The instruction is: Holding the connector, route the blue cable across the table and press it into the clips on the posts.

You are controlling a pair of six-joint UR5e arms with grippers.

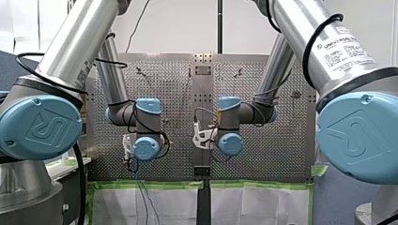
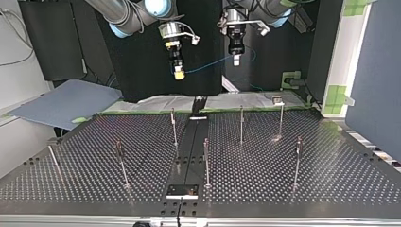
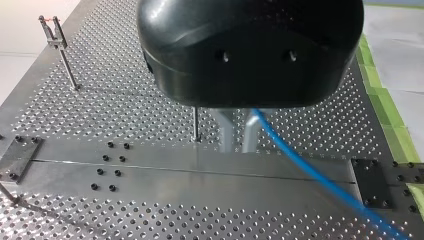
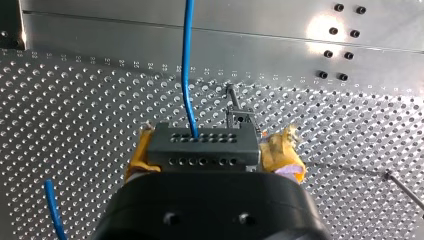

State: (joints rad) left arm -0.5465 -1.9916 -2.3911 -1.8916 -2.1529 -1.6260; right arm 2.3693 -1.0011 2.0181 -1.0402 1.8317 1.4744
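Note:
My right gripper (image 4: 212,150), with yellow pads, is shut on a grey connector block (image 4: 200,136). The blue cable (image 4: 187,60) leaves the block's face and runs ahead over the plate. In the top view both grippers hang high above the far edge of the table. My right gripper (image 2: 178,72) is at the left and my left gripper (image 2: 236,60) at the right, with the blue cable (image 2: 208,65) strung between them. My left gripper (image 3: 237,146) has its metal fingers a little apart, and the blue cable (image 3: 310,172) trails off beside them.
Several thin posts with clips stand on the perforated table (image 2: 307,184), among them post (image 2: 173,125), post (image 2: 241,124) and post (image 2: 206,161). A clip post (image 4: 239,116) stands just ahead of the connector. A post (image 3: 195,125) stands beside my left fingers.

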